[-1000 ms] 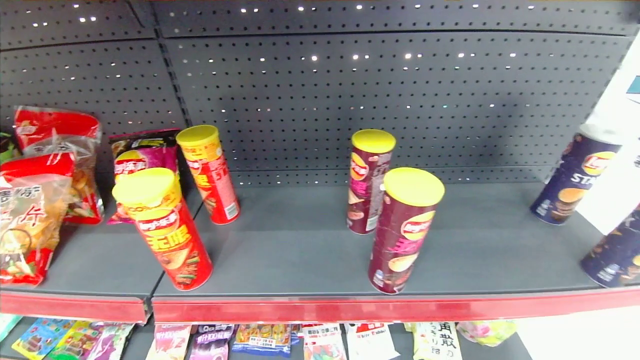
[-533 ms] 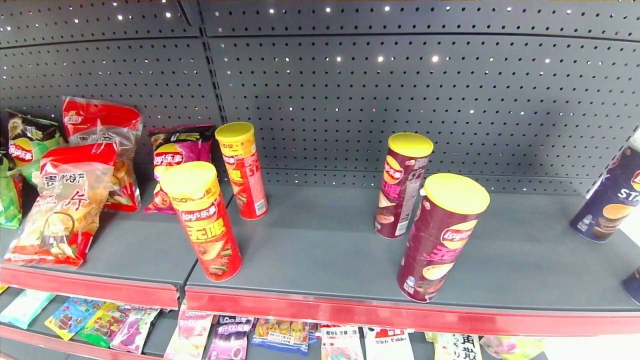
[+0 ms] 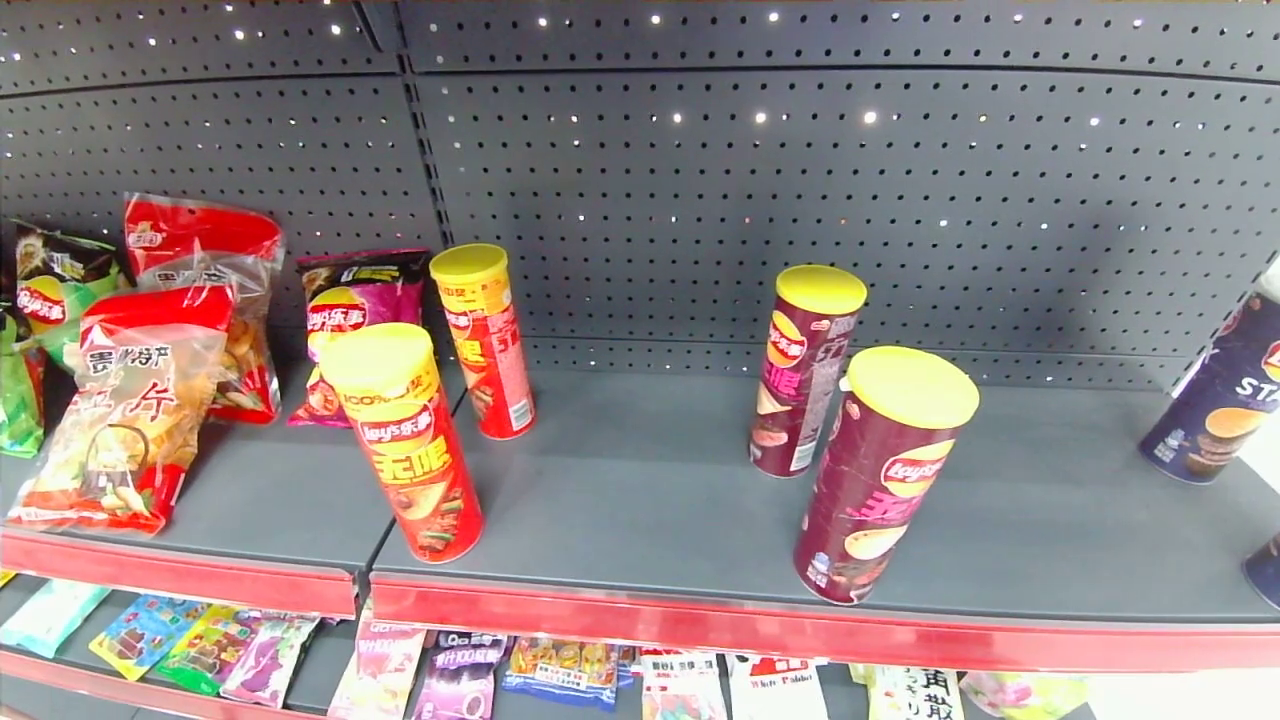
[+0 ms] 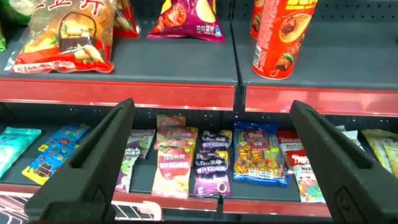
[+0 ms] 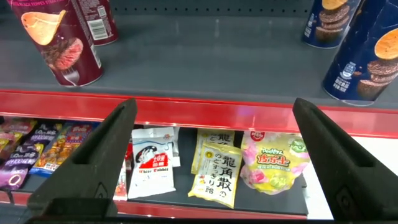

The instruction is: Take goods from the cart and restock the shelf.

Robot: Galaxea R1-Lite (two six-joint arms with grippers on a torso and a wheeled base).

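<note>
Restocking begins empty-handed: the left hand (image 4: 211, 106) and right hand (image 5: 214, 102) both spread wide, holding nothing, before the red front edge of the shelf (image 3: 640, 480). A sound next step would be to fetch one item and seat it upright in the bare stretch mid-shelf, back from the front edge and clear of its neighbours. Perforated back panel (image 3: 700, 200) behind; snack bags (image 3: 130, 400) at the left end; red cans (image 3: 410, 440) left of centre, maroon cans (image 3: 880, 470) right of centre, blue cans (image 3: 1210, 390) at the right end; small packets (image 4: 211, 168) on the tier below.
</note>
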